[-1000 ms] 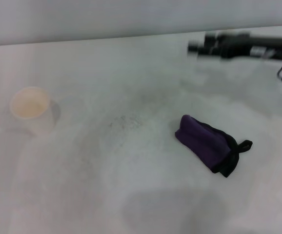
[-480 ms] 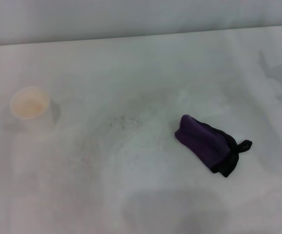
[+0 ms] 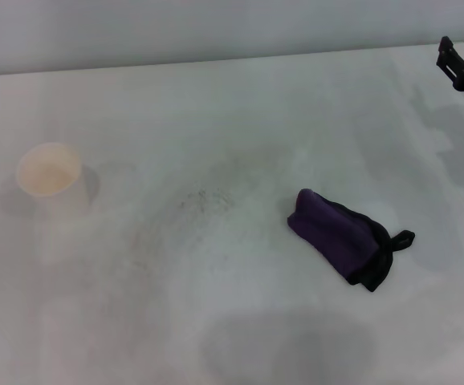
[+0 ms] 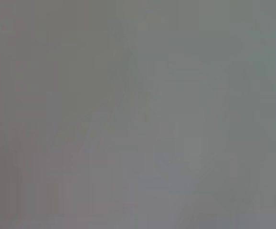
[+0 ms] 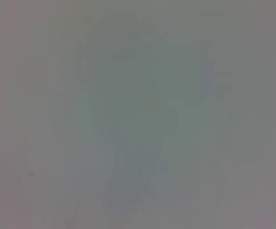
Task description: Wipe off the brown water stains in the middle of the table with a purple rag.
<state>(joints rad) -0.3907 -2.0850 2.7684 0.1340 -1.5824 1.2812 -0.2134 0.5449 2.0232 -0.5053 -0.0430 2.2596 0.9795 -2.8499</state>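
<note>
The purple rag (image 3: 338, 233) lies bunched on the white table (image 3: 240, 104), right of the middle, with its black loop toward the right. No tan-brown stain shows; only a faint grey speckled smudge (image 3: 206, 200) lies left of the rag. My right gripper (image 3: 459, 67) shows as a black part at the far right edge, well behind the rag and apart from it. My left gripper is out of view. Both wrist views show only plain grey.
A pale paper cup (image 3: 50, 180) with a tan inside stands upright at the left of the table. The table's far edge (image 3: 216, 62) meets a grey wall. A soft shadow (image 3: 288, 345) lies on the near part of the table.
The right arm reached leftward along the far right of the table one second ago, then drew out to the right; now only its tip shows at the edge. The rag and cup have not moved.
</note>
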